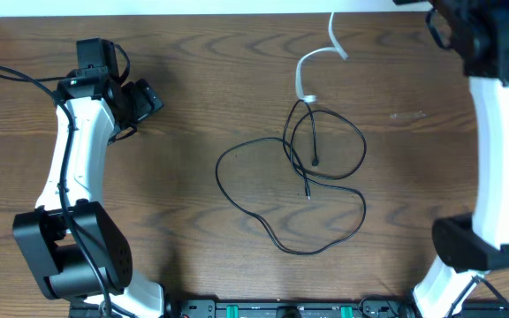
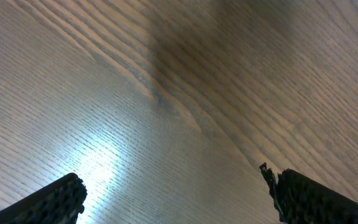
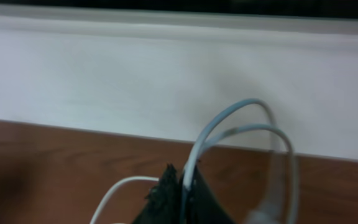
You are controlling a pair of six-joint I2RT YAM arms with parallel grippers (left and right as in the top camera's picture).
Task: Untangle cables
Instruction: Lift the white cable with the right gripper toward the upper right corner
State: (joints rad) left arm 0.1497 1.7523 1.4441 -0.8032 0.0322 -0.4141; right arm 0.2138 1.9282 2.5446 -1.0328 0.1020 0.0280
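Observation:
The black cable [image 1: 325, 181] lies in loose overlapping loops at the table's middle, with small plug ends inside the loops. The white cable [image 1: 312, 64] rises from the top of the black loops toward the far edge and hangs free of the black cable at its lower end. My right gripper [image 3: 182, 186] is shut on the white cable [image 3: 229, 121], which arcs up out of the fingers. The right gripper's fingers are out of the overhead view. My left gripper [image 1: 148, 99] is open and empty at the far left, over bare wood [image 2: 173, 193].
The wooden table [image 1: 193, 203] ends at a white strip along the far edge [image 3: 166, 81]. The left arm [image 1: 82, 150] stands along the left side. The right arm [image 1: 502, 141] stands along the right side. A black rail [image 1: 281, 309] runs along the front edge.

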